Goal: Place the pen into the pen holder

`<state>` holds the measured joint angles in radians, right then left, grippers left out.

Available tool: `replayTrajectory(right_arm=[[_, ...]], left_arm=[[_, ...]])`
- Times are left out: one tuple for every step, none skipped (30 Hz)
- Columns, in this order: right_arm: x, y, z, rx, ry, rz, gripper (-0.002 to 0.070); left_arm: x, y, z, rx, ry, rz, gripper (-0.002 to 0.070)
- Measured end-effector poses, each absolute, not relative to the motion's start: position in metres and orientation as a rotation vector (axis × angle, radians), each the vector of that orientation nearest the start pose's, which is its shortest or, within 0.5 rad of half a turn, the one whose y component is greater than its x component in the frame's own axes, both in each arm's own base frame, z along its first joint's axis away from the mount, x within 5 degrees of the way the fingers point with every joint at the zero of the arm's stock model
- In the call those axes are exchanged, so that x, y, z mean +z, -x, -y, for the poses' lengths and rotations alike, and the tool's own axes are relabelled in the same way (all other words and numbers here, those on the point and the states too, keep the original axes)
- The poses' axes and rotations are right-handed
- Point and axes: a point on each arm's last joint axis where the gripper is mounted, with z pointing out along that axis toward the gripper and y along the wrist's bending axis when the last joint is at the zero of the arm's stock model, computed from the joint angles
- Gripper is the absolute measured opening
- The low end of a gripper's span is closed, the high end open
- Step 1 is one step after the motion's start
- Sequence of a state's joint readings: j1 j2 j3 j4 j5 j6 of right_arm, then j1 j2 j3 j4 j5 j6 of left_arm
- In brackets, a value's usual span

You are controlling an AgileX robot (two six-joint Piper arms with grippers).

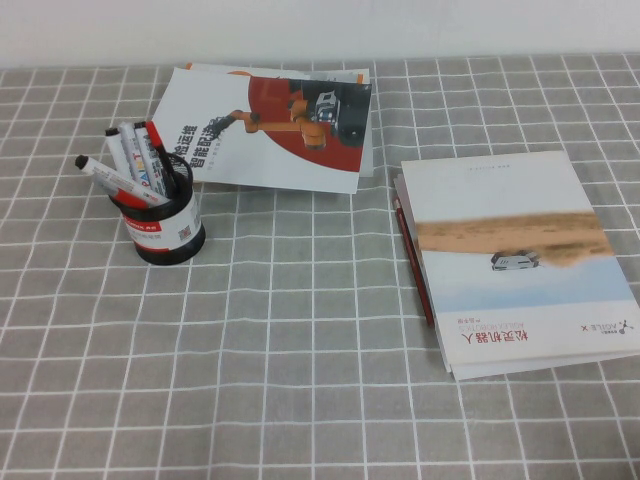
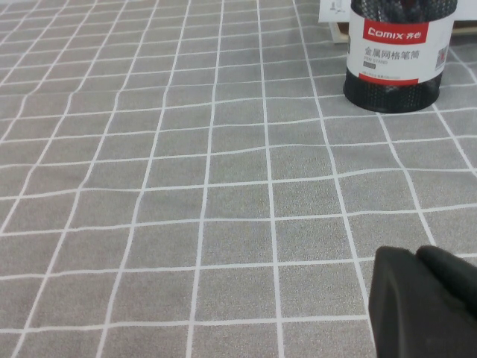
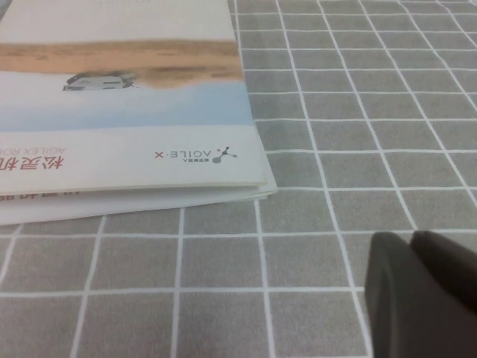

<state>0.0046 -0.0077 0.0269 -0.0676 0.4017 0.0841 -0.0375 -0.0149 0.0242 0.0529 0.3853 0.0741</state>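
The pen holder, a short black cup with a red-and-white label, stands at the left of the table. Several markers stand in it. The pen, with a white barrel and black cap, rests in the holder and leans out to the left. The holder also shows in the left wrist view. My left gripper is shut and empty, low over the cloth, well short of the holder. My right gripper is shut and empty, beside a corner of the right booklet. Neither gripper shows in the high view.
A grey checked cloth covers the table. A booklet with a red-and-white cover lies behind the holder. A second booklet stack lies at the right, with a thin dark red pen along its left edge.
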Motion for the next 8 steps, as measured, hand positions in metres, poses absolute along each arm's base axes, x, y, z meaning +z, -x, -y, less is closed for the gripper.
replayTrajectory(right_arm=[[0.1686, -0.0519, 0.0022, -0.007, -0.034, -1.903, -0.0013], [0.1686, -0.0519, 0.0022, -0.007, -0.034, -1.903, -0.0013], [0.1686, -0.0519, 0.0022, -0.007, -0.034, -1.903, -0.0013], [0.1688, -0.0520, 0.0022, -0.007, -0.034, -1.901, -0.0013], [0.1694, -0.0522, 0.0021, -0.007, -0.033, -1.895, -0.0012], [0.1696, -0.0523, 0.0021, -0.007, -0.033, -1.892, -0.0013], [0.1697, -0.0523, 0.0021, -0.007, -0.033, -1.890, -0.0013], [0.1699, -0.0524, 0.0021, -0.007, -0.033, -1.888, -0.0013]], left_arm=[[0.1713, -0.0521, 0.0001, 0.077, -0.137, -1.873, -0.0003], [0.1713, -0.0521, 0.0001, 0.077, -0.137, -1.873, -0.0003], [0.1713, -0.0521, 0.0001, 0.077, -0.137, -1.873, -0.0003], [0.1713, -0.0521, 0.0001, 0.077, -0.137, -1.873, -0.0003], [0.1713, -0.0521, 0.0001, 0.077, -0.137, -1.873, -0.0003], [0.1713, -0.0521, 0.0001, 0.077, -0.137, -1.873, -0.0003], [0.1713, -0.0521, 0.0001, 0.077, -0.137, -1.873, -0.0003], [0.1713, -0.0521, 0.0001, 0.077, -0.137, -1.873, -0.0003]])
